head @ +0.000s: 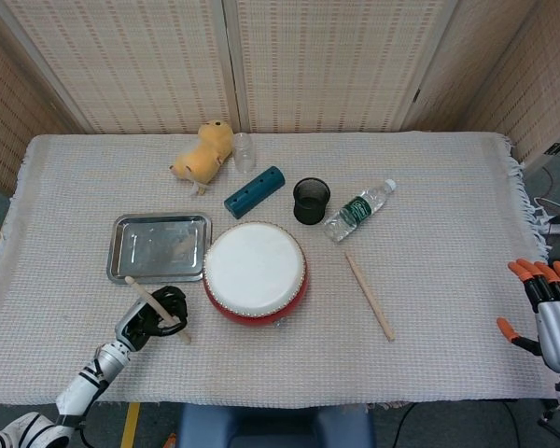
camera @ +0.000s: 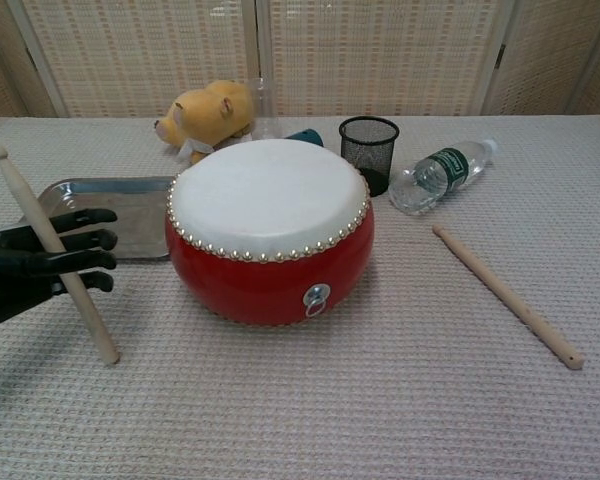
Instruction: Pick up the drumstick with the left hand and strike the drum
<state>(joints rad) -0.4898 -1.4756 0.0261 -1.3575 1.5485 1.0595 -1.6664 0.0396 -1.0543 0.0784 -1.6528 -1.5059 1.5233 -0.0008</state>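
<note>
A: Bright, even room light here, both views sharp, shadows soft under the round red drum with the white skin [camera: 269,228].

B: Some glare on the shiny metal tray [head: 159,246]; the black left hand [camera: 35,268] reads dark, its detail perhaps lost.

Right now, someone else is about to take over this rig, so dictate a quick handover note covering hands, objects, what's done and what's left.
Left hand grips a drumstick left of the drum, stick tilted, lower end near the cloth.
Right hand is open, idle at the table's right edge.
Second drumstick lies untouched right of the drum.
Done: pickup with the left hand.
Left: swing the stick onto the white drumhead; it isn't over the drum yet.
</note>
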